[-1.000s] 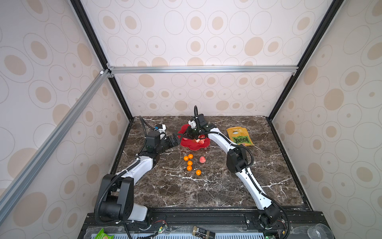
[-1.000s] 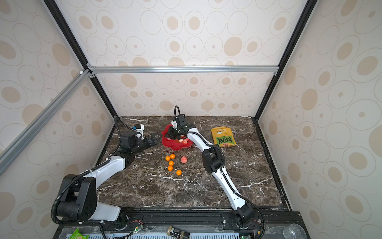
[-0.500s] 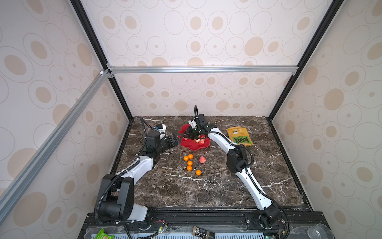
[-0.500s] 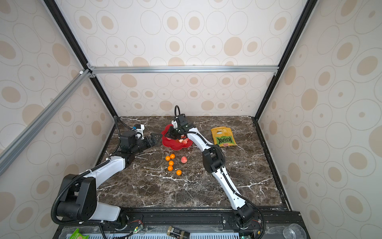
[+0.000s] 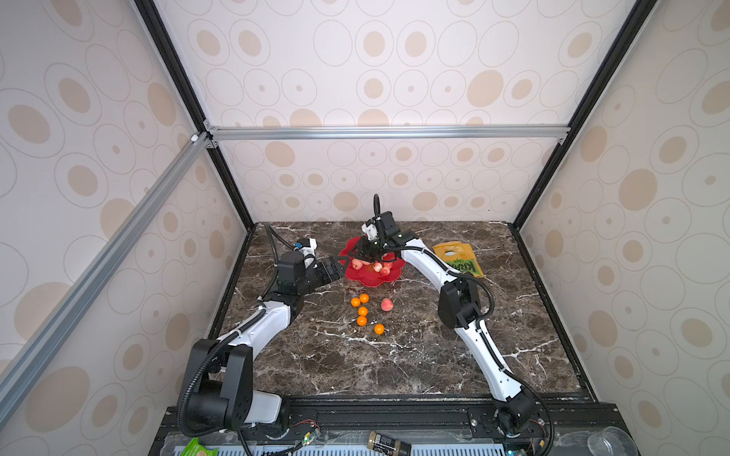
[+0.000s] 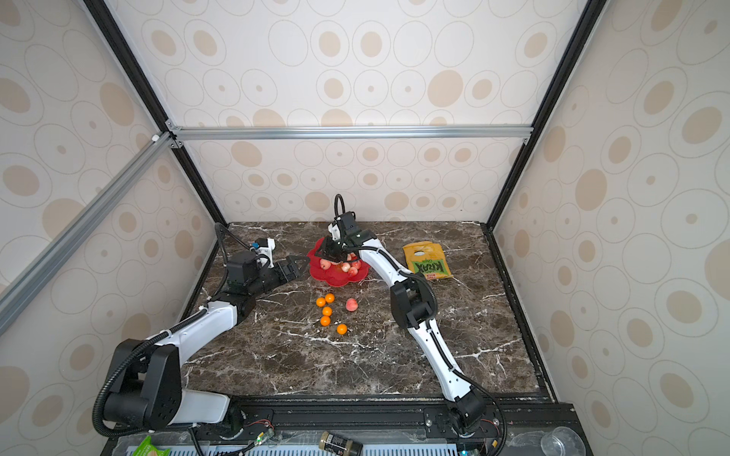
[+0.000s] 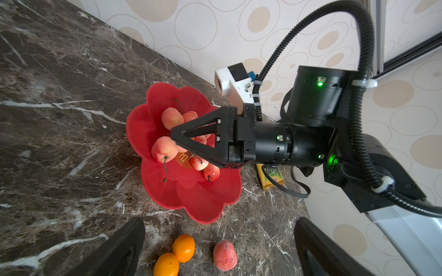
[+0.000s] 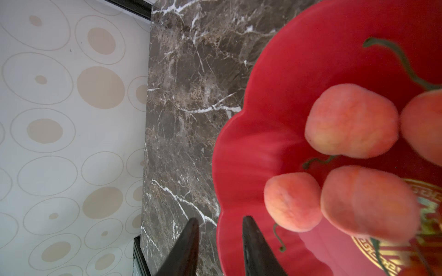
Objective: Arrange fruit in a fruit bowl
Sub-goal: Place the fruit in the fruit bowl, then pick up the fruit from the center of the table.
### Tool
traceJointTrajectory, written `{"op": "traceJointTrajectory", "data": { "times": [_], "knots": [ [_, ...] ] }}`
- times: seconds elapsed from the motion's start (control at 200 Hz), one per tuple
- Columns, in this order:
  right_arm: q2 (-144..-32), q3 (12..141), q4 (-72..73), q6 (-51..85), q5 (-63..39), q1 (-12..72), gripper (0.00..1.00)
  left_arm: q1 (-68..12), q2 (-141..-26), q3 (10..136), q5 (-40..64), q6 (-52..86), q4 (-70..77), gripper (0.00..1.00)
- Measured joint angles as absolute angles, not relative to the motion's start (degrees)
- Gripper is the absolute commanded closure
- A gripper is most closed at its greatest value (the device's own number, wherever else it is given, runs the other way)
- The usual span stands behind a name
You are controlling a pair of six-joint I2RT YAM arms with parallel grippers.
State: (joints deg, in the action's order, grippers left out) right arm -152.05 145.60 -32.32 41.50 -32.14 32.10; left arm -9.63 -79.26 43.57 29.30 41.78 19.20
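The red flower-shaped fruit bowl (image 5: 371,279) (image 6: 335,279) (image 7: 191,198) (image 8: 275,71) sits at the back middle of the marble table and holds several pink fruits (image 7: 165,149) (image 8: 351,121). In front of it on the table lie one pink fruit (image 5: 387,304) (image 7: 224,255) and several orange fruits (image 5: 362,311) (image 7: 183,248). My right gripper (image 5: 357,254) (image 8: 220,227) hangs over the bowl's left rim, jaws a little apart with the rim's edge between them, holding nothing. My left gripper (image 5: 340,259) (image 7: 220,222) stands wide open and empty just left of the bowl.
A yellow-green snack bag (image 5: 458,258) (image 6: 426,260) lies right of the bowl, behind the right arm. Patterned walls and black frame posts close in the table on three sides. A dark jar (image 5: 389,448) and a clear cup (image 5: 608,442) lie on the front ledge.
The right gripper's jaws have spread slightly at the bowl's rim. Both arms have shifted a little; the bowl and the loose fruit stay where they were.
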Motion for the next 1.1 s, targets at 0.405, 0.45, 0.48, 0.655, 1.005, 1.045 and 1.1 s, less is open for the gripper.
{"op": "traceJointTrajectory", "data": {
  "times": [0.405,0.45,0.48,0.655,1.005,1.045,1.1],
  "knots": [
    [-141.6,133.6,-33.5,36.9,-28.1,32.1,0.67,-11.6,-77.7,43.2,28.7,41.7,18.3,0.02],
    [-140.0,131.2,-33.4,36.4,-27.6,32.1,0.67,-12.1,-77.3,43.0,28.4,41.7,18.1,0.02],
    [-138.7,129.5,-33.5,36.0,-27.2,32.1,0.67,-12.4,-77.0,42.9,28.3,41.7,18.1,0.02],
    [-130.3,117.6,-32.8,33.9,-24.9,32.1,0.67,-14.5,-74.5,41.0,27.5,41.7,17.5,0.02],
    [-112.3,91.4,-28.2,31.6,-19.4,32.1,0.67,-20.7,-70.0,36.6,23.7,40.6,17.1,0.02],
    [-110.6,88.8,-27.8,31.6,-18.9,32.1,0.67,-21.6,-69.8,36.1,23.2,40.4,17.1,0.02],
    [-108.6,85.6,-27.3,31.6,-18.1,32.1,0.67,-22.6,-69.6,35.7,22.5,40.1,17.1,0.02]
  ]
}}
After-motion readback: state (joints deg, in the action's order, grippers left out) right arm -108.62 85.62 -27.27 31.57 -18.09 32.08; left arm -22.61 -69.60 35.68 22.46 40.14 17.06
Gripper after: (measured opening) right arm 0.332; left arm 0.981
